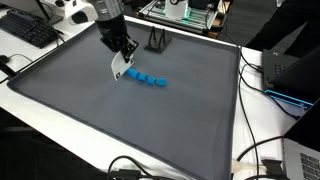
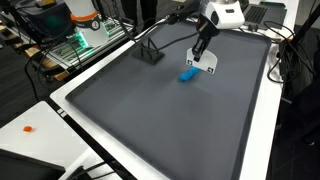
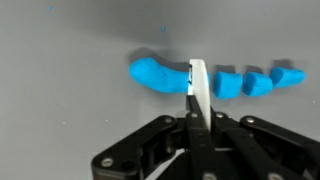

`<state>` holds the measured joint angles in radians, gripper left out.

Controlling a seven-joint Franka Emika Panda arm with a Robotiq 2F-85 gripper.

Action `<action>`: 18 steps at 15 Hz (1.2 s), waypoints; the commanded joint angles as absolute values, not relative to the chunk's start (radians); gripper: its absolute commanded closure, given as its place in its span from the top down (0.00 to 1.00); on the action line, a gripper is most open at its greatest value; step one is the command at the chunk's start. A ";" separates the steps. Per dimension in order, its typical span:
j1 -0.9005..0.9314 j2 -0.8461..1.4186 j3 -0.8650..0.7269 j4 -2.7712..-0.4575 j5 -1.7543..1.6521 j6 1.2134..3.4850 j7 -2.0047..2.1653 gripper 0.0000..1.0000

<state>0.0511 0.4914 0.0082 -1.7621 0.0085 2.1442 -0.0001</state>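
The claw [image 3: 198,85], fingers pressed together and holding a thin white card, is above a row of rounded, putty-like bright-blue lumps [image 3: 155,74] on the grey-matted table [image 1: 150,125]. The lumps lie lined up, none lifted.

Both exterior views — high, oblique, differing sides, whole tabletop [image 1: 100,120] shared. Wrist view — close, downward past tool [image 3: 197,82].

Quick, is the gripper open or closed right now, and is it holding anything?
Gripper: closed, fingers pressed together with a thin white card between them, tips above the row of blue blocks.
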 commanded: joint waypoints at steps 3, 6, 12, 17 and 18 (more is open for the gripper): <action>0.036 0.491 0.005 -1.788 -0.001 2.139 -0.002 0.01; 0.032 0.501 0.006 -1.793 0.003 2.146 -0.005 0.01; 0.027 0.528 0.011 -1.802 0.013 2.156 -0.011 0.01; 0.029 0.556 0.016 -1.803 0.017 2.161 -0.014 0.01; 0.029 0.561 0.017 -1.802 0.017 2.162 -0.014 0.01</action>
